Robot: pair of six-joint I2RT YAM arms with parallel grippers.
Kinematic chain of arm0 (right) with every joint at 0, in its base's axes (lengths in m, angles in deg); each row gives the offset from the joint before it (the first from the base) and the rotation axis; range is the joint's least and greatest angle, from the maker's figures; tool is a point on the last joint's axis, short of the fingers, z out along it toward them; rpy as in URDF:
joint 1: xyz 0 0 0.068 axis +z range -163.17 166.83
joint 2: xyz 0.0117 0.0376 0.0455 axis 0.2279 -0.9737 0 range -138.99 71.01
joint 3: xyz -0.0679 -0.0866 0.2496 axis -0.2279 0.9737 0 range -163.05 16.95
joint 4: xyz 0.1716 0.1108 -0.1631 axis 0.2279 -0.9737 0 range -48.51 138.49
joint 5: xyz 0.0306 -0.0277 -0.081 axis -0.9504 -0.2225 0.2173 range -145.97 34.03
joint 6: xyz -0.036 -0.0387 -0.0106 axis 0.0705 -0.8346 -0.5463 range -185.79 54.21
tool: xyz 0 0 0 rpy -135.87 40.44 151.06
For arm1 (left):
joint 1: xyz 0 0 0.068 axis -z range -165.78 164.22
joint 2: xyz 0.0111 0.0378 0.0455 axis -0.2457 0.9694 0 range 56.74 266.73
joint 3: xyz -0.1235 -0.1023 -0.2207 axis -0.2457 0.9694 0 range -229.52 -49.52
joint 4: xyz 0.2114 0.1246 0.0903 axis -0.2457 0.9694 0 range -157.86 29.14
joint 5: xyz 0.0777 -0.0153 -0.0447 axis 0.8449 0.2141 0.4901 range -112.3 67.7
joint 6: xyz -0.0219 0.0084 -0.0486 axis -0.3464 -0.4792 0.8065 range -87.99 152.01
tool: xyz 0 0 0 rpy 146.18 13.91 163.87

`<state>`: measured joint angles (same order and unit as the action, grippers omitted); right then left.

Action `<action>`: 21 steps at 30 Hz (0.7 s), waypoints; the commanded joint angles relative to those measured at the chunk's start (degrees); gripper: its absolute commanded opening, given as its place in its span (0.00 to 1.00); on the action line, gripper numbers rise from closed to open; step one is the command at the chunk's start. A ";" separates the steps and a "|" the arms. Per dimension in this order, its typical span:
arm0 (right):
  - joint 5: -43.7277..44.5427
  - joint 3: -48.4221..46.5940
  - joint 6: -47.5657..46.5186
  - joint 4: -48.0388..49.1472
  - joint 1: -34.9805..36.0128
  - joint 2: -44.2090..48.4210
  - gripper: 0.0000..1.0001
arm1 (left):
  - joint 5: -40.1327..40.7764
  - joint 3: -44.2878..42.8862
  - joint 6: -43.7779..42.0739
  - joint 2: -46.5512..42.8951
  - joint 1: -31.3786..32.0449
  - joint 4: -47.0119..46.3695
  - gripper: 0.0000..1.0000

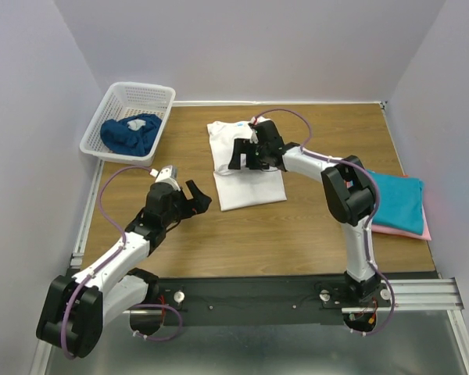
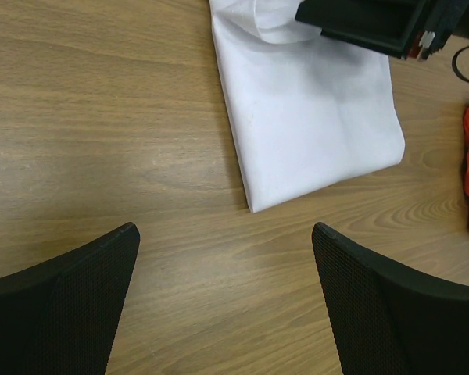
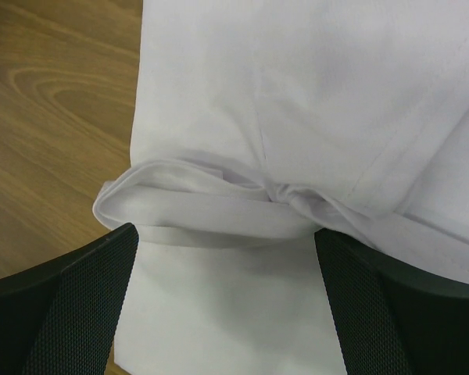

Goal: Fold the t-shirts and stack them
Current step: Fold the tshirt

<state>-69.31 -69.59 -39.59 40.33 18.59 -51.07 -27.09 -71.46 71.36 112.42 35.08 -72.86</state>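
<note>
Right wrist view looks straight down on the white t-shirt, which lies partly folded mid-table. A rumpled rolled fold sits just ahead of the right gripper, whose jaws are spread wide and hold nothing. The cloth looks light, thin and limp, likely to sag and slide on the wooden table, so pinching that doubled fold seems the surest hold. Left gripper, equally wide and empty, hovers over bare wood near the shirt's lower corner.

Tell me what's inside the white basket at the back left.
A crumpled dark blue shirt lies in the basket, with a small pale patch on top. Anything beneath it is covered.
</note>
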 commanded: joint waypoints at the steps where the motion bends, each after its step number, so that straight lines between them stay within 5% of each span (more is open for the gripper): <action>1: 4.63 -4.59 -1.67 4.02 0.05 -4.04 1.00 | -1.00 0.49 0.46 0.48 0.14 -0.72 0.98; 16: 9.66 -24.54 -10.11 7.55 0.05 -10.81 1.00 | -3.11 1.45 1.43 -0.13 0.14 -1.16 0.98; 21: 6.94 -16.22 -10.29 7.55 0.05 -2.76 1.00 | -2.85 2.24 1.87 -1.36 0.14 -0.98 0.98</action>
<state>-61.55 -91.45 -48.03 48.22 18.59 -59.33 -29.11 -70.43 72.54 112.50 35.08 -73.05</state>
